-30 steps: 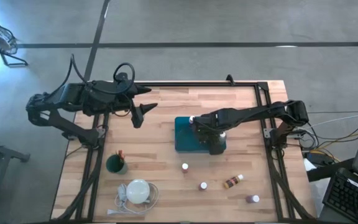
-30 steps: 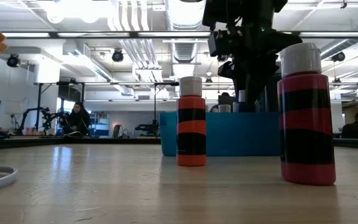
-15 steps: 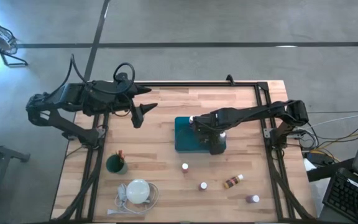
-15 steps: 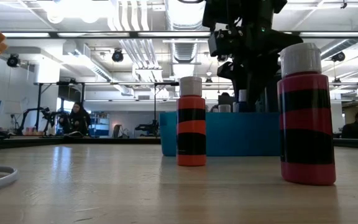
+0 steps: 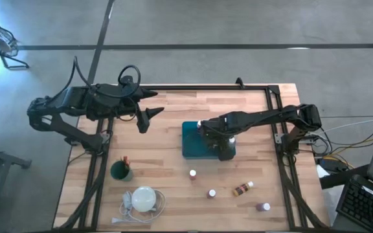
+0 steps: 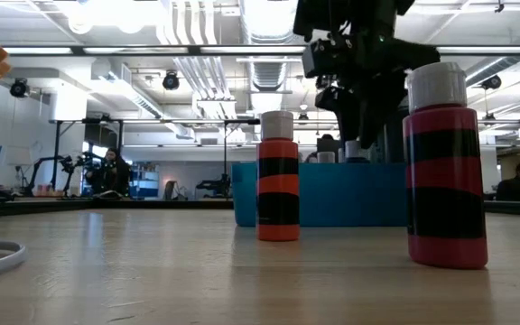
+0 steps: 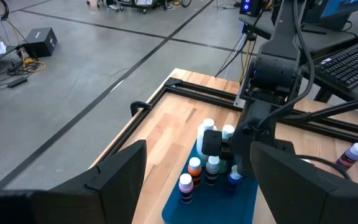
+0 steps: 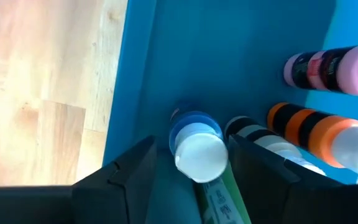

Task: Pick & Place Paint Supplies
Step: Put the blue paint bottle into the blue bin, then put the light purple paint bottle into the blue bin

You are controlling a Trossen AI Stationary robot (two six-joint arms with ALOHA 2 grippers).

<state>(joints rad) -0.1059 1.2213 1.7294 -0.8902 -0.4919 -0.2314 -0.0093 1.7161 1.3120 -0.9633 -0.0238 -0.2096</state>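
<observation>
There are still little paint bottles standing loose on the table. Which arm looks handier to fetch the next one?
Probably the right. Its gripper is over the teal tray, and the loose bottles stand on that side of the table. The left gripper waits at the far left, away from them.

We worked in an open industrial lab: exposed ceiling ducts, polished concrete floor, distant workbenches, a seated person, and a computer keyboard nearby.

Overhead camera looks straight down; low camera sits at counter height; both share the teal tray, as do both wrist views.
</observation>
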